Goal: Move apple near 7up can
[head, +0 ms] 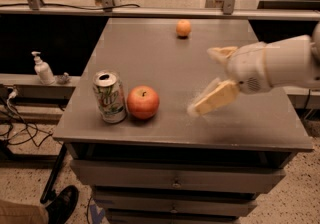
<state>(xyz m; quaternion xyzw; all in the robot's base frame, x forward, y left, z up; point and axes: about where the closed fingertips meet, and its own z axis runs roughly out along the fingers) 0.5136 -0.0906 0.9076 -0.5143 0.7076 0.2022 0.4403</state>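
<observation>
The red-orange apple (143,102) with a dark stem stands on the grey table (165,63) near its front left. It sits right beside the white and green 7up can (109,96), which stands upright to its left. My gripper (208,80) is open and empty. It is to the right of the apple, well apart from it, with one cream finger (216,97) low over the table and the other finger (222,53) higher up.
A small plain orange fruit (183,28) lies at the far middle of the table. A soap pump bottle (43,68) stands on a lower shelf at the left. A person's shoe (61,204) is on the floor at the front left. Drawers sit under the table top.
</observation>
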